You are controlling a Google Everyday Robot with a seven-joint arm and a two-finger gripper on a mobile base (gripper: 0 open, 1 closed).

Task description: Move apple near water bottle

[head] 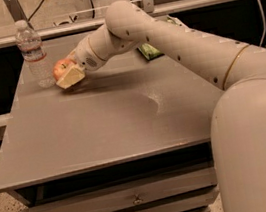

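The red apple (62, 68) with yellowish patches is between the fingers of my gripper (68, 72), on the grey table top (109, 117) at its far left. The gripper is opening to let go of the apple; one cream-coloured finger (71, 77) shows in front of it. The water bottle (34, 54), clear with a white cap and a white-and-red label, stands upright at the far left corner. The apple is just to the right of the bottle, with no visible gap between them.
A green packet (149, 51) lies at the back of the table, partly behind my arm (173, 45). Drawers (133, 199) sit below the table's front edge. A railing and glass run behind the table.
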